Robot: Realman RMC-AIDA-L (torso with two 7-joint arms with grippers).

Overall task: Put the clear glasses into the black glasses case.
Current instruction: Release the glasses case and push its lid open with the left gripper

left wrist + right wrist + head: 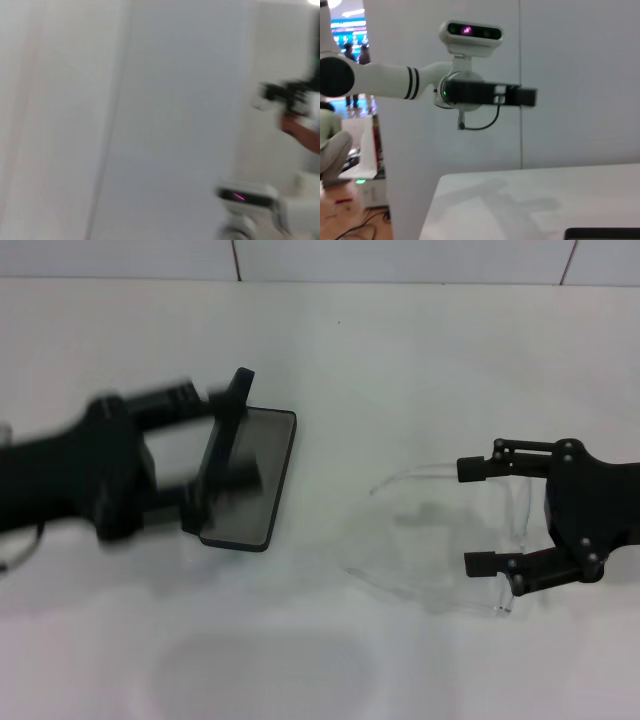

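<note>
White table point(400, 360): the left hand point(235, 440) is open above the black hinged case's point(250, 480) lid, while the right hand point(480, 515), spread, is well above the transparent plastic glasses point(440, 530) — pinch the frame squarely.

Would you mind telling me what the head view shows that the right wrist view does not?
Only the head view shows the clear glasses lying on the white table, with the open right gripper well above them. Only the right wrist view shows the left arm's wrist camera and the room beyond. Both show the left gripper, the table, and the black glasses case.
</note>
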